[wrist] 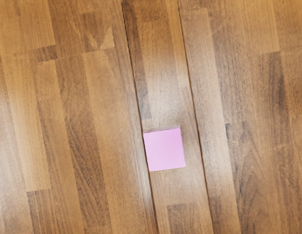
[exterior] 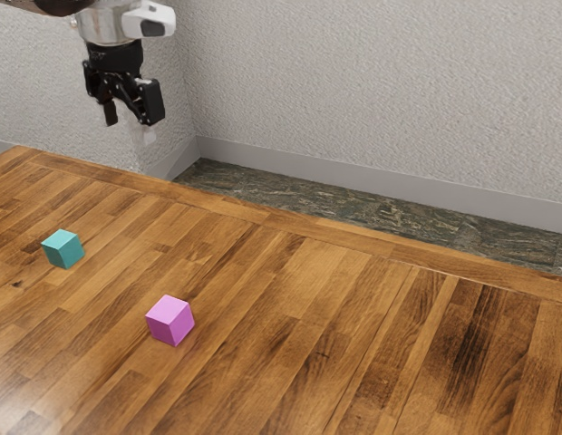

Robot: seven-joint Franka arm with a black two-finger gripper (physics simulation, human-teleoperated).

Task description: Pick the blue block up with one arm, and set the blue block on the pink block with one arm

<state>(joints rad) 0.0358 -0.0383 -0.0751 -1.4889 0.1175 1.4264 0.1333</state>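
Blue block sits flat on the wooden table, toward the exterior view's left, untouched. It is teal-blue and cube-shaped, its edges looking equal, so it has no long axis to speak of. It rests on one face with the top level. It is turned so that a vertical edge faces the camera, with two side faces showing to either side of that edge.

The pink block lies on the same table, nearer the camera and further toward the exterior view's right. It is well apart from the blue one, with bare planks between them. It too is a cube resting flat, turned corner-on in a similar way.

In the wrist view the pink block appears from straight above as a plain square, its sides lined up closely with the seams of the table planks.

The gripper hangs high over the table's far left part, in front of the pale textured wall, well above both blocks. Its black fingers point downward and stand apart, with nothing between them.

Behind the table runs a grey skirting board, with a strip of dark stone floor at its foot.
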